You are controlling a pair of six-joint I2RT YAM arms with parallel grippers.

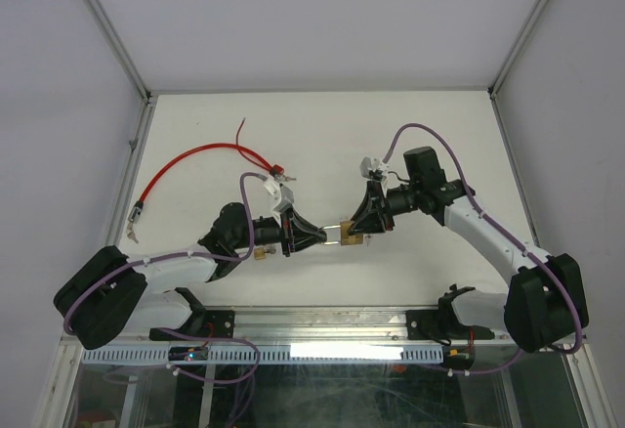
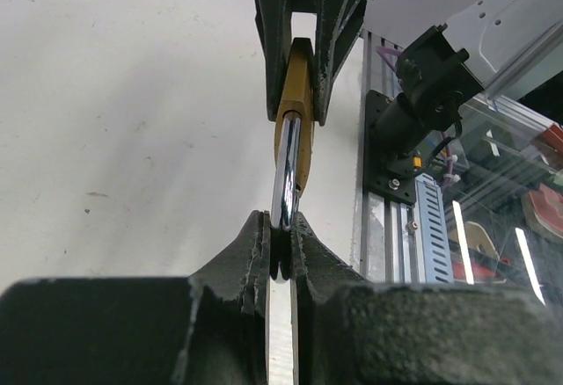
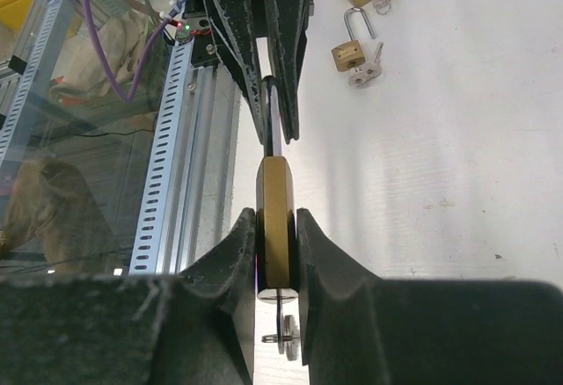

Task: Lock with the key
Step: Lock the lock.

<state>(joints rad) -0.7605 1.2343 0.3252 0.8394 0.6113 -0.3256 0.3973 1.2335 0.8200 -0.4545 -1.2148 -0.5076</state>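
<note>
Padlock (image 3: 275,218): brass, chrome shackle (image 2: 286,170)

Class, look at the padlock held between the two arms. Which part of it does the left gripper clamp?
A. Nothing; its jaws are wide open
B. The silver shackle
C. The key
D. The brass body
B: in the left wrist view the left gripper is shut on the silver shackle, while the right gripper holds the brass body.
</note>
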